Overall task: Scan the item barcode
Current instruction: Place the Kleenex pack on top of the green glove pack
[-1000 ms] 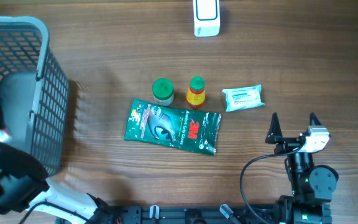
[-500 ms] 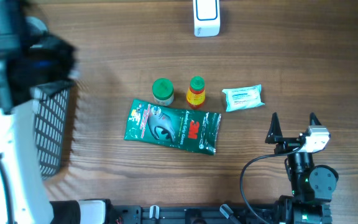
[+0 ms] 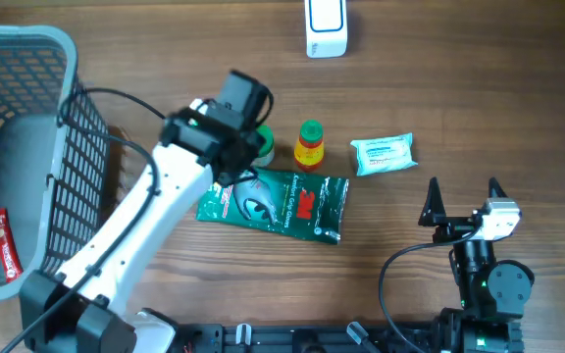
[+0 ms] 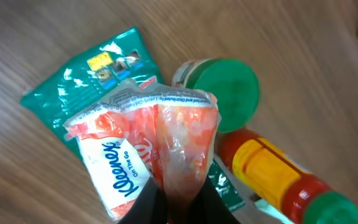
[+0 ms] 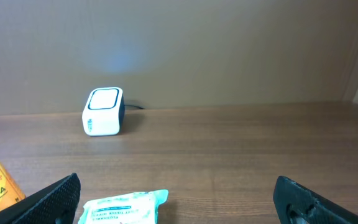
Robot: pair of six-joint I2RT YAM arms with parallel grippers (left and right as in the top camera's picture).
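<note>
tissue pack point(image 4: 148, 149), orange and white, "kleenex" lettering: pinched at one end in left hand point(image 3: 239, 165), jaws narrow on the wrapper. held above bench point(image 3: 479, 69), over upper left part of green pouch point(image 3: 297, 201), just beside green-lidded jar point(image 4: 225, 93). barcode not readable in any view.
scanner point(image 3: 325, 27), white box: upright at far edge of bench, well apart from tissue pack.
right hand point(image 3: 462, 196): jaws wide, holding nothing, raised above near right of bench, facing scanner.
green pouch: flat on bench, "3m" print, slightly tilted.
sauce bottle point(image 3: 309, 145), red with yellow label and green cap: upright, just right of jar.
white packet point(image 3: 384, 154): flat, right of sauce bottle, apart from it.
basket point(image 3: 27, 44), grey wire: at left edge of bench; red packet point(image 3: 4, 245) lying inside.
</note>
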